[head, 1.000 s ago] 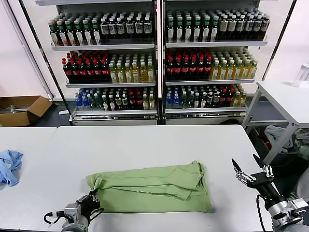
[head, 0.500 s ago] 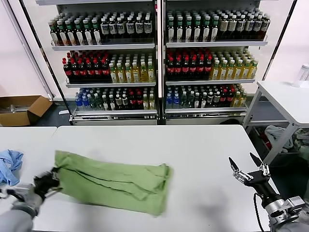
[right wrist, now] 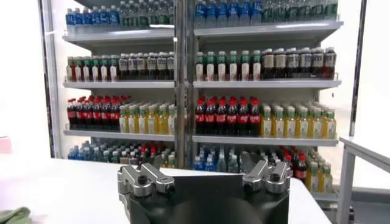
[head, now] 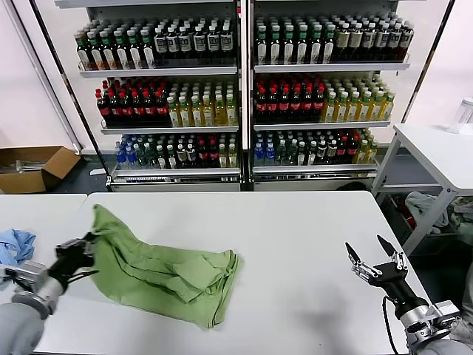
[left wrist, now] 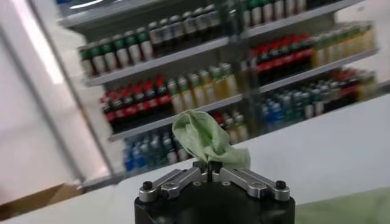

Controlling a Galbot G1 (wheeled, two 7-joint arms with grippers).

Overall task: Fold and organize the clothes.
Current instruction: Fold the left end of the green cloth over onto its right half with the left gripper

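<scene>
The left pincer [head: 83, 251] is clamping shut on one end of the green polo shirt [head: 166, 270], near the left side of the white tabletop [head: 295, 244]. From that pinched end the shirt is trailing away to the robot's right, lying crumpled and partly folded on the tabletop. In the left wrist view, a bunch of green fabric [left wrist: 207, 141] is sticking up from between the closed jaws. The right pincer [head: 372, 260] is hovering with its fingers spread wide, gripping nothing, well apart from the shirt. A light blue cloth [head: 15, 246] is lying to the left of the left pincer.
</scene>
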